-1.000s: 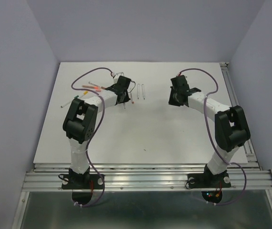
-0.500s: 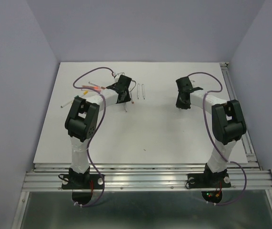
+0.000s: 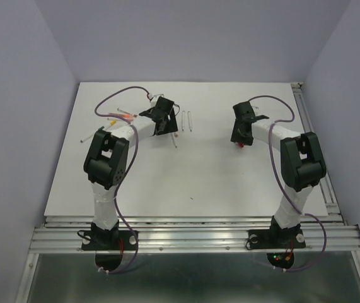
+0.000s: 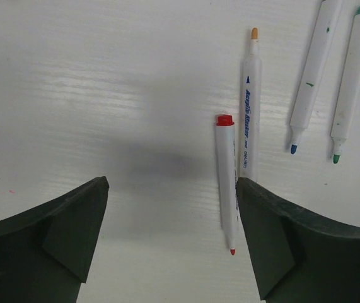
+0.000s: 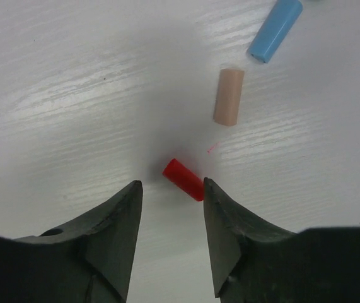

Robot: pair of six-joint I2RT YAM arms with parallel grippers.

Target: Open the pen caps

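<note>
Separately, red cap [image 5: 183, 179] lay on the bench [image 5: 72, 95] between the part-open jaws of the empty right end effector [image 5: 171, 184]. Probably light, stiff, slick; best pinched across its middle. Left end effector [image 4: 171, 183] stood wide open, empty, above the uncapped red pen [image 4: 226, 183].

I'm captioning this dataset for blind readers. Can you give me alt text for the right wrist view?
A small red pen cap lies on the white table just beyond the right gripper's open dark fingers, close against one fingertip. Farther off lie a beige cap and, at the upper edge, a light blue cap.
</note>
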